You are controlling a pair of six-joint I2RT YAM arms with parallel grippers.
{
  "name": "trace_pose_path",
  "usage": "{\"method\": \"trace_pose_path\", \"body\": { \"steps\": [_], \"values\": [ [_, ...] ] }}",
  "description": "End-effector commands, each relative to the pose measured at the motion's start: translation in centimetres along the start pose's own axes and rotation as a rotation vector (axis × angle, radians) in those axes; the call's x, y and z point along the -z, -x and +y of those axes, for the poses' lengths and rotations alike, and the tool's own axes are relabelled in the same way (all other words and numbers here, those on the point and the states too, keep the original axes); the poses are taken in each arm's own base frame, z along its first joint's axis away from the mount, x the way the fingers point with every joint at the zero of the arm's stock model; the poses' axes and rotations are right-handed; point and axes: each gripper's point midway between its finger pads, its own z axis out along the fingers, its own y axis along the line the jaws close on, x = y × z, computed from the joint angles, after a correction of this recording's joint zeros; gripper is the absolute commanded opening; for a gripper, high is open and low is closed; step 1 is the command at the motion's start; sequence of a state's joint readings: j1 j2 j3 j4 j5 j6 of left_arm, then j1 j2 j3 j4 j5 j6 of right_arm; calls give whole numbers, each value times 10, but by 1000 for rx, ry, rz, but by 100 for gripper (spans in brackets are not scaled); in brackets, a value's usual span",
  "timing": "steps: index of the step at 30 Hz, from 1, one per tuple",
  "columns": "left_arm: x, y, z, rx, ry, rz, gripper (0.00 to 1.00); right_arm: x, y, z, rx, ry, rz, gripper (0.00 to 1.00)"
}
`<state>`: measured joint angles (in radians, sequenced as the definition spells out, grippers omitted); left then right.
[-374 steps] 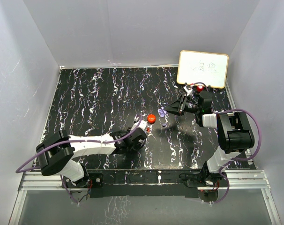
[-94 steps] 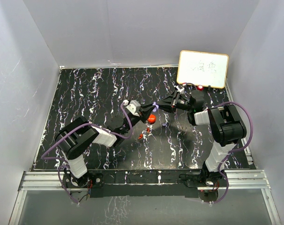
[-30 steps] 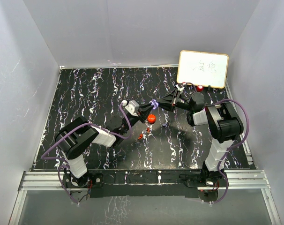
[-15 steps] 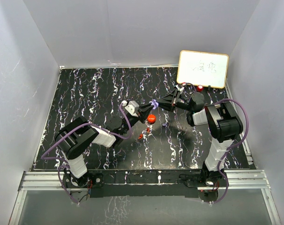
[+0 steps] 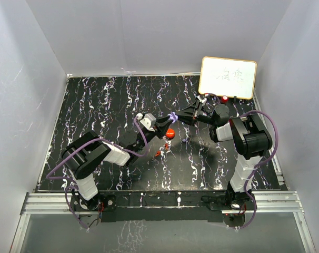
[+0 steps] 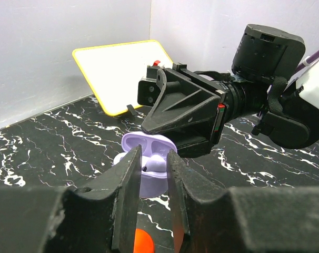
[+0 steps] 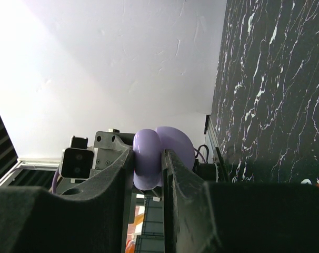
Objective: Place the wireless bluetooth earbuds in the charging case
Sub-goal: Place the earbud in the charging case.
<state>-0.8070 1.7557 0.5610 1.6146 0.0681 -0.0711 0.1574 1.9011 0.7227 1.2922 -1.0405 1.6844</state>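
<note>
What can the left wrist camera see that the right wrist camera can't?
Only the left wrist view shows the yellow-framed whiteboard and a lavender earbud. Only the right wrist view shows the left arm's camera. Both show the purple case, gripped by the right end effector, and the black marbled table.

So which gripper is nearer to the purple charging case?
Right. The right gripper clamps the purple charging case; the left gripper is just before it, straddling the earbud inside.
</note>
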Motion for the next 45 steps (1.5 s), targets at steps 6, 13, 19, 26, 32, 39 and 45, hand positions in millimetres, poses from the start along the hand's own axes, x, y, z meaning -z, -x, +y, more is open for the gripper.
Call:
{"method": "trace_pose_path", "body": {
  "steps": [6, 13, 19, 26, 32, 39, 45],
  "values": [
    [-4, 61, -5, -12, -30, -211, 26, -4, 3, 16, 77, 55, -4, 0],
    [12, 94, 19, -20, 118, -278, 38, -3, 3, 14, 83, 52, -5, 0],
    [34, 111, 47, -66, 280, -184, 45, 0, 9, 0, 113, -4, -22, 0],
    [37, 68, 45, 24, 297, 145, 68, 11, 30, -17, 184, -110, -87, 0],
    [40, 30, 26, 126, 229, 321, 98, 28, 50, -23, 240, -179, -150, 0],
    [40, -1, 0, 188, 153, 427, 99, 59, 78, -25, 318, -296, -248, 0],
    [34, -46, -28, 77, 104, 594, 98, 74, 88, -15, 340, -315, -292, 0]
  ]
}}
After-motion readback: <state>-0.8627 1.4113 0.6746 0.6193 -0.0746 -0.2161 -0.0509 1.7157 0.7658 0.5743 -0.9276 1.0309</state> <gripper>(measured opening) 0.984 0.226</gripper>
